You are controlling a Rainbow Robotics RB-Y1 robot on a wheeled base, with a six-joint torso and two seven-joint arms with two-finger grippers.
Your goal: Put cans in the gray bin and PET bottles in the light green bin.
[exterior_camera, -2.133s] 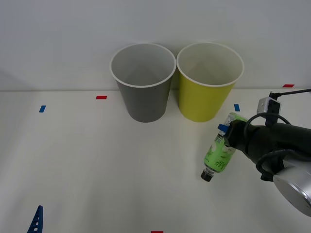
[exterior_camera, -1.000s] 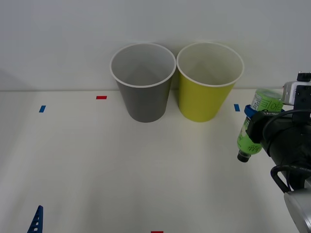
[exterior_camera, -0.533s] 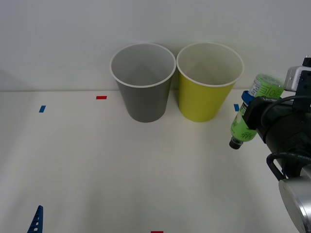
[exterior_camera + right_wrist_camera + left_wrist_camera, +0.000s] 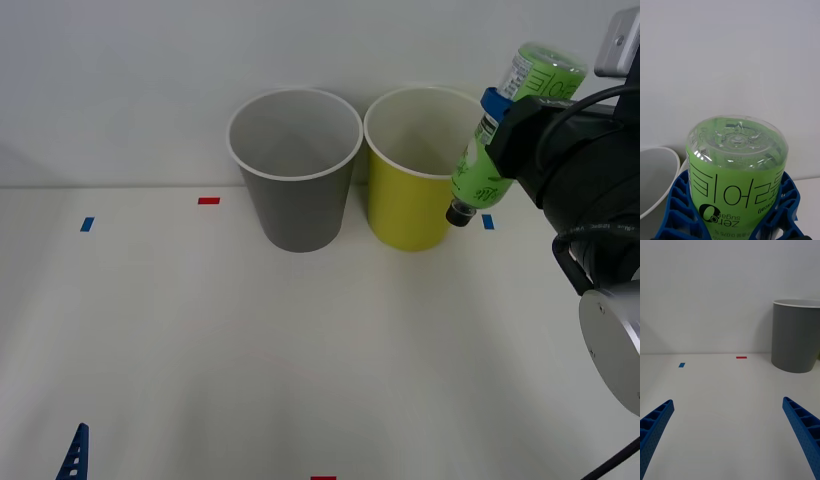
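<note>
While parked low at the near left, left gripper (image 4: 730, 438) has its fingers spread apart. Gray bin (image 4: 294, 170) touches light green bin (image 4: 430, 170). Right gripper (image 4: 503, 128) clamps PET bottle (image 4: 500, 130) aloft, cap down, just beside the green bin's right rim.

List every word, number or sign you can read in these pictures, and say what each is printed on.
"zero sugar": black print on the bottle label, held in the right gripper.
Large black Korean letters on the same label: partly wrapped round the bottle, not read with certainty.
"0.075 %": small print below, roughly as it reads.
Barcode and fine print near the bottle's base: too small.
Bins and table tape marks: no text.
</note>
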